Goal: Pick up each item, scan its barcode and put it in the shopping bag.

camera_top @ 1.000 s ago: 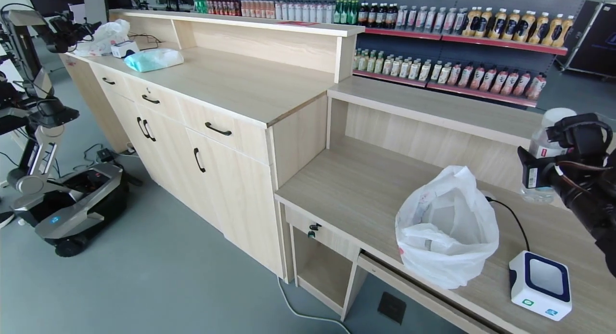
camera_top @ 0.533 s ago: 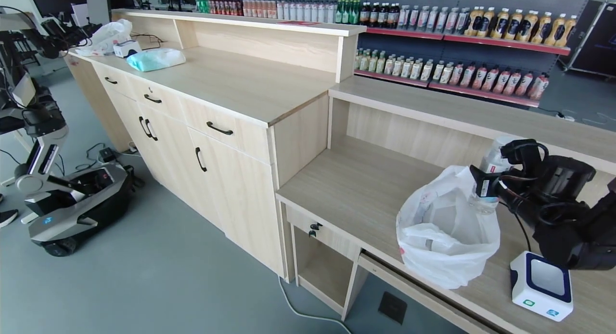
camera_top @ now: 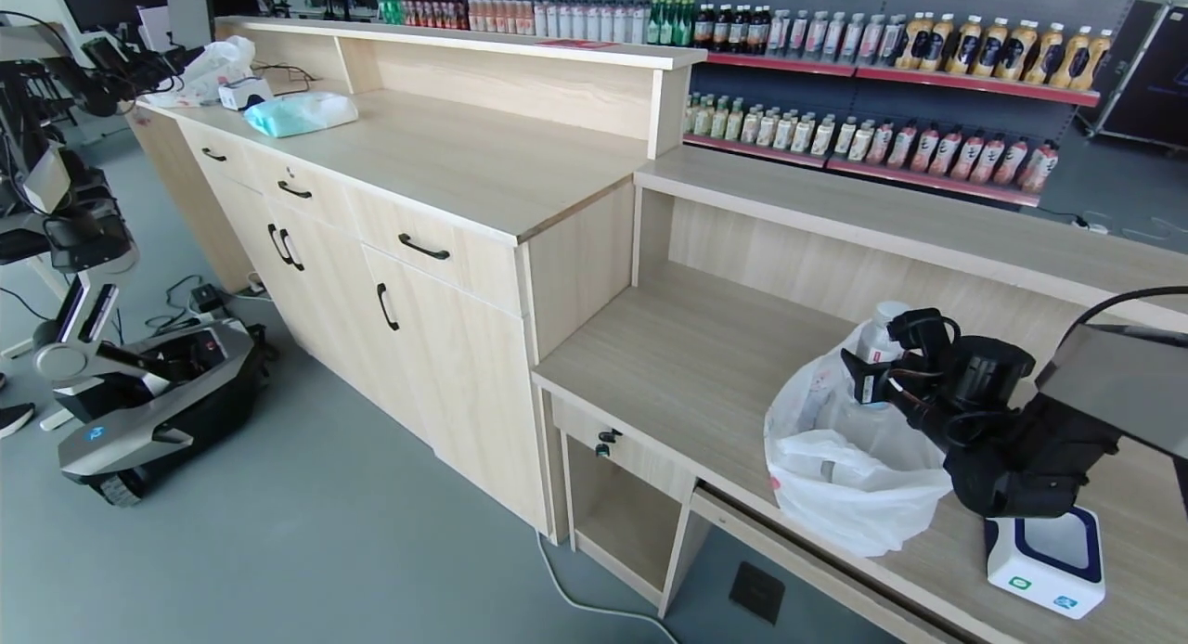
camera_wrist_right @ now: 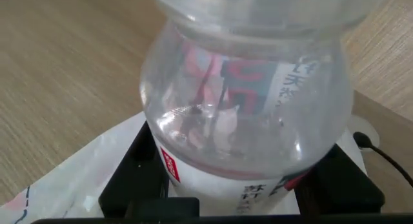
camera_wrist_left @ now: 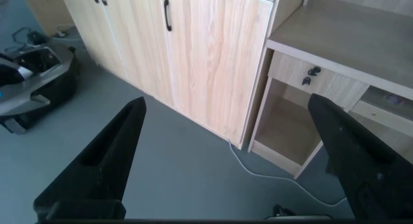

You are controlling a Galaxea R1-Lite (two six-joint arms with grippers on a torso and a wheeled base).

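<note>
The right gripper's (camera_top: 871, 384) black fingers (camera_wrist_right: 139, 179) pinch the lower body of a clear plastic bottle with a red-and-white label (camera_top: 875, 341). One finger sits on each side, closed only as far as the bottle's width allows. The bottle stands nearly upright, cap up, right of centre in the head view, its lower part already inside the open mouth of the crumpled white plastic shopping bag (camera_top: 863, 468). The hold looks set for a straight drop into the bag. Whether the bottle's base touches the bag's bottom cannot be told.

At the lower right, just beside the bag, a white box-shaped barcode scanner with a dark-blue-framed window (camera_top: 1044, 556) sits on the light wooden table (camera_top: 687, 347), partly behind the arm.

The left gripper (camera_wrist_left: 222, 159) hangs with its dark fingers (camera_wrist_left: 97, 166) spread wide and holding nothing. It is above the grey floor (camera_wrist_left: 187, 140), in front of the pale wooden cabinet doors (camera_wrist_left: 213, 50).
</note>
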